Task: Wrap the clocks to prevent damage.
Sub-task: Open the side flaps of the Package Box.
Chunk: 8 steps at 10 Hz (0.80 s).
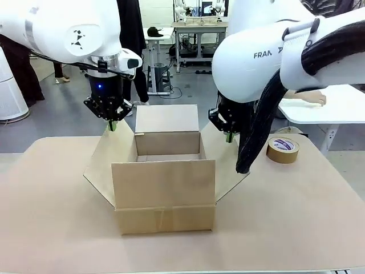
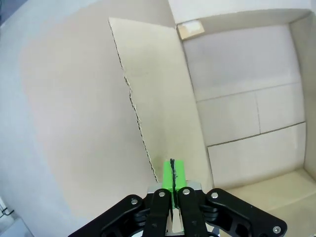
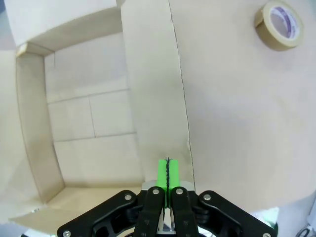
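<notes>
An open cardboard box (image 1: 164, 188) stands mid-table with its flaps spread out. My left gripper (image 1: 113, 123) is shut, its green pads pressed together, just over the top edge of the left flap (image 1: 102, 157). In the left wrist view, this gripper (image 2: 172, 173) points down along that flap (image 2: 158, 98), beside the box's bare inside (image 2: 247, 98). My right gripper (image 1: 229, 136) is also shut, over the right flap (image 1: 225, 165). Seen from the right wrist, this gripper (image 3: 168, 173) hangs over the flap (image 3: 153, 89). The clocks are out of view.
A roll of brown tape (image 1: 283, 149) lies on the table right of the box, also seen in the right wrist view (image 3: 279, 24). Beyond it stands a white table (image 1: 336, 111) with a person's hand (image 1: 313, 98) resting on it. The beige tabletop (image 1: 57, 217) is bare around the box.
</notes>
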{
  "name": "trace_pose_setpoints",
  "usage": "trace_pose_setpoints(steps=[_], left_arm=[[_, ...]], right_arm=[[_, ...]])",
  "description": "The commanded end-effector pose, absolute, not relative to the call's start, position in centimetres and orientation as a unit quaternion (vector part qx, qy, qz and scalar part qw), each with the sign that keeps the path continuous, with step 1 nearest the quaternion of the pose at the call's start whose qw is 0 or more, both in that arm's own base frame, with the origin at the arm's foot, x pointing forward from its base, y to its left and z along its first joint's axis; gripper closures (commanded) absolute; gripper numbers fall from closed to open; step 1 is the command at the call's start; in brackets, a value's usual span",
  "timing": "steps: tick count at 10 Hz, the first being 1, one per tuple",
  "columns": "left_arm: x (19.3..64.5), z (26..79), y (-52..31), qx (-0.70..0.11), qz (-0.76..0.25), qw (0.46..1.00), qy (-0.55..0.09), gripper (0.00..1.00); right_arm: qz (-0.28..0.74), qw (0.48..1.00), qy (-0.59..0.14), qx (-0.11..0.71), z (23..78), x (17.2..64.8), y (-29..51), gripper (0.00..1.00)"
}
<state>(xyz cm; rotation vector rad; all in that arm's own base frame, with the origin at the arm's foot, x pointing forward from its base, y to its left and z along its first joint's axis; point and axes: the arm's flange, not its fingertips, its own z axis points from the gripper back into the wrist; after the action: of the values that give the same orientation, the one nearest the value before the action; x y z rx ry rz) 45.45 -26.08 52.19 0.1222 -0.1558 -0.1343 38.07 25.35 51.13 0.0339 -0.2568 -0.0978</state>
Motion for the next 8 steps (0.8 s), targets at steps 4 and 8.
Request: trace_pose_setpoints(steps=[4, 8], left_arm=[[46.2, 49.9, -24.4, 0.054, -0.033, 0.998, -0.029, 1.00], [47.2, 47.9, -22.0, 0.034, -0.016, 0.999, -0.013, 1.00]], right_arm=[[-0.080, 0.984, -0.155, 0.035, 46.5, 41.4, 23.9, 0.99], [-0.096, 0.986, -0.135, 0.005, 44.2, 41.9, 22.2, 0.99]])
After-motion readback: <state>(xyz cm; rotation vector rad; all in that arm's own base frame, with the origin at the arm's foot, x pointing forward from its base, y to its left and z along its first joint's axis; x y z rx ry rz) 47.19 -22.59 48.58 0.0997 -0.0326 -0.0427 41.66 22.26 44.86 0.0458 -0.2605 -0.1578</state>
